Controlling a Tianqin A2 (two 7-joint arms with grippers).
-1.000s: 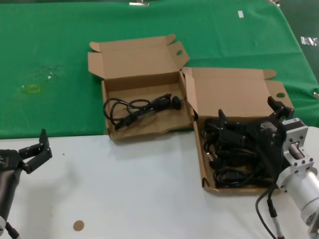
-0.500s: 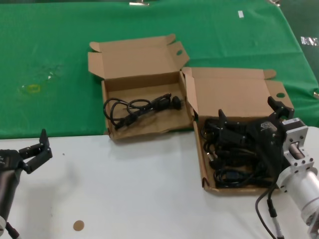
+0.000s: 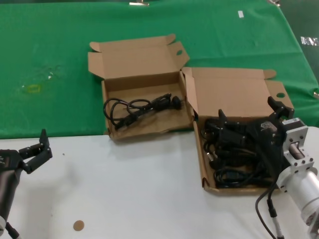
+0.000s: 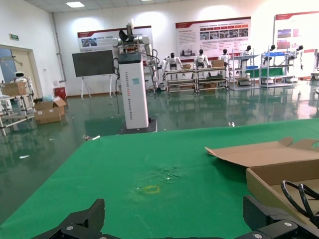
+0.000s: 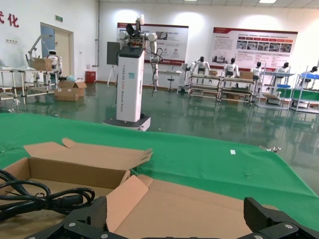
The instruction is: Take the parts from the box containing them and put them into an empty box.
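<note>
Many parts (image 3: pixel 234 154) under right gripper (image 3: pixel 249 117).

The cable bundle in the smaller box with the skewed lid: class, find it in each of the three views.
Head view: cable bundle lies in the smaller box, upper centre.
Left wrist view: black loops at the lower right edge.
Right wrist view: loops and plug at the lower left.
Shared landmark: the green cloth.
</note>
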